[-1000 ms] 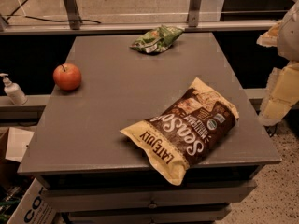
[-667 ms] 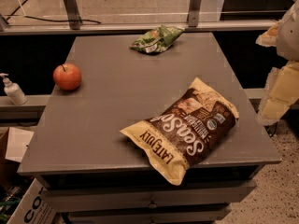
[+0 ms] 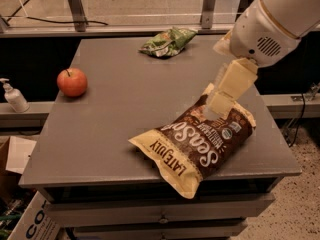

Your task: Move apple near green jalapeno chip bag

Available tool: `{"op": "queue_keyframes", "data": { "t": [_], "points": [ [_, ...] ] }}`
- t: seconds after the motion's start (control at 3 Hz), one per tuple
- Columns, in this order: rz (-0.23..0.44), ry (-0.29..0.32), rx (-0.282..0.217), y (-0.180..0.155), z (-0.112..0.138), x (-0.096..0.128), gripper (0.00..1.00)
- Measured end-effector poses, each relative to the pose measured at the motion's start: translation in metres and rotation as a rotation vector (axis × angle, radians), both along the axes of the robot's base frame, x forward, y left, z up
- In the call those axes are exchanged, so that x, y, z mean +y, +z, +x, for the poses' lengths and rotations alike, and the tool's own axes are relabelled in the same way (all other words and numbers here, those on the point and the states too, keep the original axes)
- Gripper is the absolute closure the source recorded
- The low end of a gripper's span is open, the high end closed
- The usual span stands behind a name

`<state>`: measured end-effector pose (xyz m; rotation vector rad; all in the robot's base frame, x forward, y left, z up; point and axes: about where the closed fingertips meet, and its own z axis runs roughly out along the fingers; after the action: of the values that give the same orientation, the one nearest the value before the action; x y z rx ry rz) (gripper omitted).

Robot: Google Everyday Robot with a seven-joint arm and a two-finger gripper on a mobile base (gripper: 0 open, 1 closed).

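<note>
**Gripper hangs over the big chip bag, apple waits at the left edge**

A grey table (image 3: 125, 124) fills most of the view, its top matte and flat, with shallow drawers (image 3: 160, 216) beneath the front edge. The apple (image 3: 72, 82) sits upright on the left side of the tabletop, close to the edge, stem up. The green chip bag (image 3: 167, 41) lies crumpled at the far edge of the table, a little right of centre, well apart from the apple. A much larger brown-and-yellow chip bag (image 3: 195, 144) lies flat on the near right part, one corner hanging over the front edge.

The robot's white arm (image 3: 280, 19) comes in from the upper right. Its pale gripper (image 3: 219, 106) points down and left, above the upper end of the big bag and far from both the apple and the green bag. Whether the gripper is apart or together cannot be told from this angle; it holds nothing that can be seen.

Behind the table runs a low ledge with metal posts (image 3: 75, 6), and a dark cable (image 3: 60, 20) trails across the floor beyond it. A white pump bottle (image 3: 14, 96) stands on a ledge left of the table. A cardboard box (image 3: 30, 219) sits on the floor at lower left, and speckled flooring (image 3: 300, 204) shows at lower right.
</note>
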<state>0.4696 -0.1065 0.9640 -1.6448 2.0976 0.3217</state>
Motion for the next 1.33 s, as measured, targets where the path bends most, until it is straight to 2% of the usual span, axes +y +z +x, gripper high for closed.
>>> {"op": "queue_keyframes", "data": {
  "t": [0.67,1.0,1.33],
  "points": [
    [0.187,0.074,0.037,-0.009,0.006,0.075,0.00],
    [0.187,0.074,0.037,-0.009,0.006,0.075,0.00],
    [0.220,0.065,0.020,-0.013,0.006,0.072,0.00]
  ]
}}
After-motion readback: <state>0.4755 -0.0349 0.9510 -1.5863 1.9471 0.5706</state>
